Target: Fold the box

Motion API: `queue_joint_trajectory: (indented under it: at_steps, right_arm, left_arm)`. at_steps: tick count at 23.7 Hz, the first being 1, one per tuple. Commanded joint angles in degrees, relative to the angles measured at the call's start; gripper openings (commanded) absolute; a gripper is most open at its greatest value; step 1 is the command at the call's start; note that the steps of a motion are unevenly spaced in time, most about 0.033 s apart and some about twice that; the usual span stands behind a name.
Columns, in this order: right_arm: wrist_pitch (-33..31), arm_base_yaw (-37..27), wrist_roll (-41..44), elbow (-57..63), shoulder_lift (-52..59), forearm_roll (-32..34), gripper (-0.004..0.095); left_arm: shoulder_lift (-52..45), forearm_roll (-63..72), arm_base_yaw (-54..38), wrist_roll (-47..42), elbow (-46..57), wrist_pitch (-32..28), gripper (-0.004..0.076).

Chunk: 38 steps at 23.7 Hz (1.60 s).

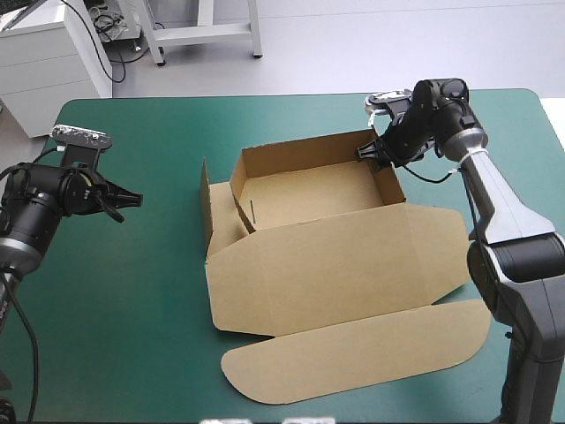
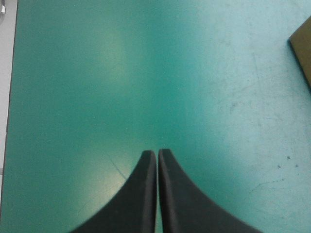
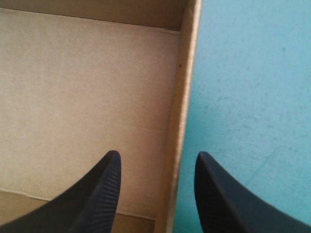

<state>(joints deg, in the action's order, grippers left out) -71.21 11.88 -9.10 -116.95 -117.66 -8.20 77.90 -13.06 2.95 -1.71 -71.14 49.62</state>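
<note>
- Your box (image 1: 335,256) lies mid-desk (image 1: 132,336), with its walled tray toward the far edge and its lid flat toward the near edge.
- The right arm's jaws stand apart, straddling the tray's right wall (image 3: 181,116) near its far corner, 1 inside and 1 outside.
- The left arm's jaws are closed on nothing, over bare teal-green cover (image 2: 97,73) by the desk's left edge, well apart from the box.
- The step looks like setting the right wall. Next, pinch it squarely without dragging the tray.
</note>
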Motion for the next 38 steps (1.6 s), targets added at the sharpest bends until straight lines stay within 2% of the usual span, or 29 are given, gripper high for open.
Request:
queue_joint_trajectory:
  at_steps: [1,5,7,8,9,11,16,22,25,28,32,38]
  right_arm:
    - [-0.5,-0.4,-0.8,-1.3,0.4,0.2,0.0446]
    - [-0.5,-0.4,-0.9,-1.5,-1.2,2.3,0.0443]
    - [-0.4,-0.4,-0.9,-1.5,-2.1,1.9,0.0403]
    - [-0.5,-0.4,-0.9,-1.5,-3.0,1.9,0.0319]
    - [-0.5,-0.4,-0.8,-1.5,-3.2,1.9,0.0276]
    - [-0.4,-0.4,1.7,-1.5,-3.9,1.9,-0.0005]
    - [-0.5,-0.9,4.6,-1.9,-1.1,1.6,-0.002]
    - [-0.6,-9.3,1.4,-2.9,7.8,-10.4,-0.002]
    - [-0.6,-13.4,-0.2,-2.9,11.5,-13.9,-0.002]
    - [-0.6,-16.1,-0.7,-2.7,15.4,-14.4,-0.002]
    - [-0.6,-19.2,-2.4,0.7,20.3,-17.7,-0.002]
    - [-0.6,-19.3,-4.2,8.0,25.7,-17.2,-0.002]
  left_arm:
    - [-1.7,-0.3,0.0,0.0,-1.8,-2.1,-0.0001]
    - [-1.7,-0.7,0.0,0.0,-1.8,-2.1,-0.0001]
    - [-1.7,-1.1,0.0,0.0,-1.8,-2.2,-0.0001]
    - [-1.7,-1.1,0.0,0.0,-1.8,-2.1,-0.0001]
    - [-1.7,-1.1,0.0,0.0,-1.8,-2.1,-0.0001]
    - [-1.7,-0.6,0.0,0.0,-1.8,-2.1,-0.0001]
    - [-1.7,-0.6,0.0,0.0,-1.8,-1.1,-0.0001]
    - [-1.7,-0.6,0.0,0.0,-1.8,-2.1,-0.0001]
    - [-1.7,-0.6,0.0,0.0,-1.8,-3.1,-0.0001]
    - [-1.7,0.6,0.0,0.0,-1.8,-5.5,0.0001]
    - [-1.3,5.6,0.0,0.0,-1.8,-7.2,0.0101]
    - [0.4,12.3,0.0,0.0,-1.8,-7.2,0.0403]
